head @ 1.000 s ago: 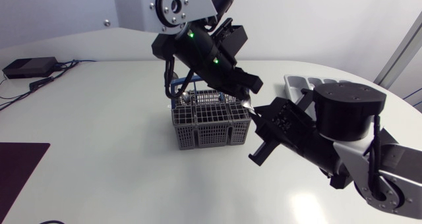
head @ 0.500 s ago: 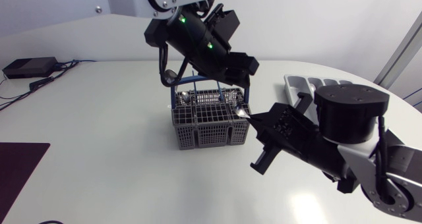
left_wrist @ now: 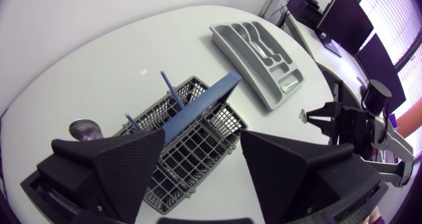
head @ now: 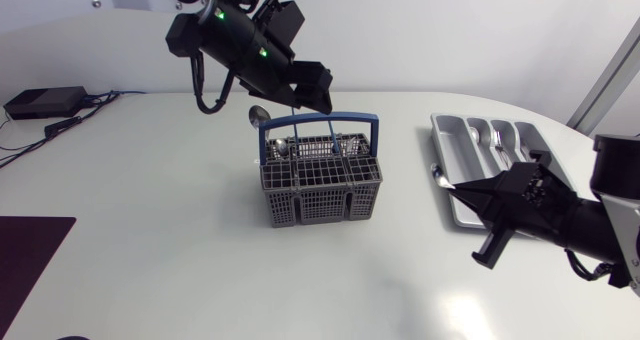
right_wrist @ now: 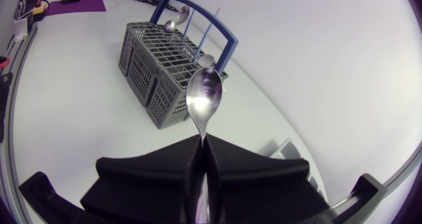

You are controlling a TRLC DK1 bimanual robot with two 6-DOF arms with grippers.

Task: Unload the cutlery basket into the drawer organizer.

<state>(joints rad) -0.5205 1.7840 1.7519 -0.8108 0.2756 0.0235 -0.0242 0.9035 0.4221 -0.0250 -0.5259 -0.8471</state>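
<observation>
**Spoon in my right gripper, bowl aimed left at the basket**

My right gripper (right_wrist: pixel 201 141) is clamped on the handle of a spoon (right_wrist: pixel 204 95). The spoon's long axis runs straight ahead of the fingers, bowl leading. It points left across the table (head: pixel 180 230) toward the basket (head: pixel 320 185), well apart from it. The gripper hangs at the near end of the organizer (head: pixel 440 140), which lies to the right and already holds cutlery.

My left gripper (left_wrist: pixel 201 135) hovers above the basket's far side, its fingers spread wide with nothing between them. Another spoon's bowl (head: pixel 258 113) shows by the basket's far left corner, beside the blue handle (head: pixel 320 125).

Bare table lies between basket and organizer, and more on the near side.

A second ago both grippers met over the basket's right side. Since then my right arm has drawn back right to the organizer, and my left has shifted a little to the left.
</observation>
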